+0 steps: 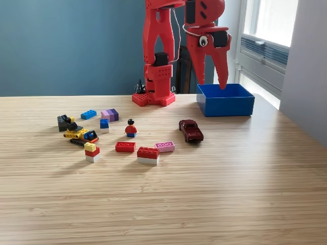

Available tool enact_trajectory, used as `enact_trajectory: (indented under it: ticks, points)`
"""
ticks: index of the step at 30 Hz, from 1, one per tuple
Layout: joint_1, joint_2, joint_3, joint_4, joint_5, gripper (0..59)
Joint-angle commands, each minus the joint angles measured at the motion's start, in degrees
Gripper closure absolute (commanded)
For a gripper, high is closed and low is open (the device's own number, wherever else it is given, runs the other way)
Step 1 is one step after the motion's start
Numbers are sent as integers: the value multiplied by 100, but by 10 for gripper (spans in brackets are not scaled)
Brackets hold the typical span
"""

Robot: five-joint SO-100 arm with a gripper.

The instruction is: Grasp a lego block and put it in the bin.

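Note:
The blue bin (225,107) stands at the back of the wooden table, right of middle in the exterior view. My red gripper (212,84) hangs over its back edge, pointing down and open, with nothing between its fingers. Several lego blocks lie to the left on the table: a flat red block (125,147), a red-on-white block (148,155), a pink block (164,146), a yellow-red-white stack (92,151), a blue block (88,114) and a purple block (110,115). All of them lie well apart from the gripper.
A dark red toy car (191,130) sits in front of the bin. A minifigure (131,128), a yellow toy vehicle (80,135) and a dark grey piece (64,121) lie among the blocks. The arm's red base (153,98) stands left of the bin.

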Motion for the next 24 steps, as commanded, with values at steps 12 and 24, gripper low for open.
enact_trajectory:
  ticks: [12,24]
  points:
    - [1424,378,483,-1529,255,277]
    - [3560,360,1301,-2821,782,244]
